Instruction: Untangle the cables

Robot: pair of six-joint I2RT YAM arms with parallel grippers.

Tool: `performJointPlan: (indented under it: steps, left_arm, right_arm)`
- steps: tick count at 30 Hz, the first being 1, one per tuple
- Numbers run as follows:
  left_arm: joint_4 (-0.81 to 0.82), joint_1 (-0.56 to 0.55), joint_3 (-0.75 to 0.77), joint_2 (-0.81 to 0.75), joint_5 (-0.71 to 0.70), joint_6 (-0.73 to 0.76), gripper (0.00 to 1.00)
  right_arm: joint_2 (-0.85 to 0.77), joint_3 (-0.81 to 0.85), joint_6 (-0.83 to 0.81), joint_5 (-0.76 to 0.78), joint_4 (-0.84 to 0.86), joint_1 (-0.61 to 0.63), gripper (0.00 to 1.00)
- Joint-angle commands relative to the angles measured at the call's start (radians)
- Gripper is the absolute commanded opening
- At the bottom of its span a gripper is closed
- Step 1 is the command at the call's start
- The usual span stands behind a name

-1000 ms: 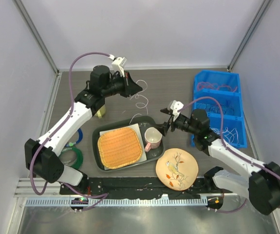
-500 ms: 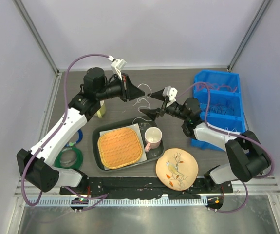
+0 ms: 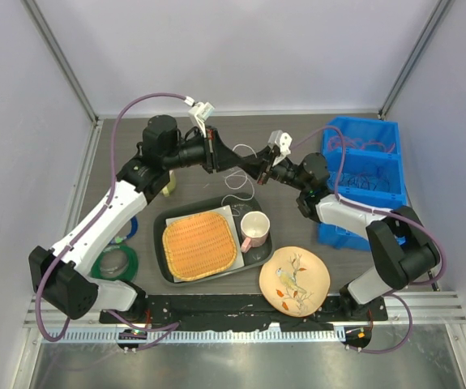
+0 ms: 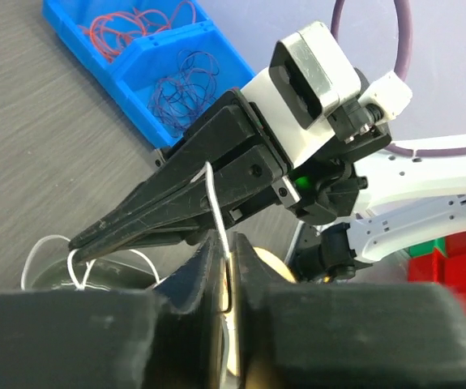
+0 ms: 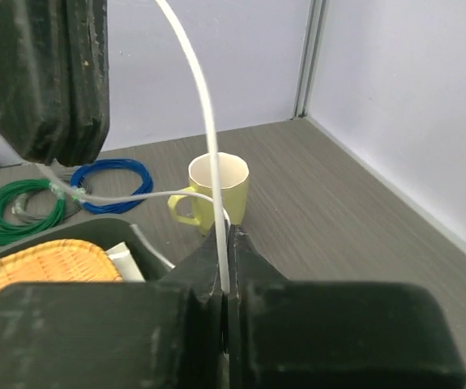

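Near the middle of the desk's far edge, the left gripper (image 3: 233,155) and right gripper (image 3: 245,163) are each clenched on the white cable (image 3: 234,179), tips nearly meeting; mid-untangling, I'd say, and next they need drawing gently apart

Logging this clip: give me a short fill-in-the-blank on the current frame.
The left gripper and right gripper are both shut on one ___ cable.
The pink mug stands on the dark ___.
In the blue bin, the farthest compartment holds cables coloured ___.
Missing: white; tray; red.
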Motion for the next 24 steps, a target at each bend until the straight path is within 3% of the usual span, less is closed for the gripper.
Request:
performJointPlan:
  steps: [1,2,4,6,7,11,19,24]
  left_arm:
    - [0.031,-0.003,-0.009,-0.037,-0.016,-0.004,0.48]
    - [0.036,-0.003,-0.025,-0.046,-0.017,-0.004,0.7]
    - [0.044,-0.003,-0.064,-0.06,-0.046,-0.002,1.0]
    - [0.06,-0.003,-0.098,-0.087,-0.071,-0.001,1.0]
    - [0.062,-0.003,-0.131,-0.098,-0.085,0.001,1.0]
    - [0.088,-0.003,-0.225,-0.159,-0.145,-0.005,1.0]
    - [0.054,-0.003,-0.36,-0.25,-0.29,0.022,1.0]
    - [0.036,-0.003,-0.388,-0.264,-0.343,0.021,1.0]
  right_arm:
    - [-0.086,0.003,0.081,0.07,-0.026,0.001,0.01]
    - [-0.107,0.003,0.101,0.115,-0.055,0.001,0.01]
    - [-0.186,0.034,0.127,0.267,-0.216,0.001,0.01]
    - [-0.238,0.067,0.138,0.391,-0.396,-0.001,0.01]
    - [-0.277,0.109,0.142,0.549,-0.457,0.001,0.01]
    - [-0.336,0.237,0.113,0.917,-0.724,-0.025,0.01]
    - [-0.446,0.465,0.145,1.137,-1.047,-0.148,0.01]
    - [-0.486,0.509,0.167,1.218,-1.221,-0.226,0.01]
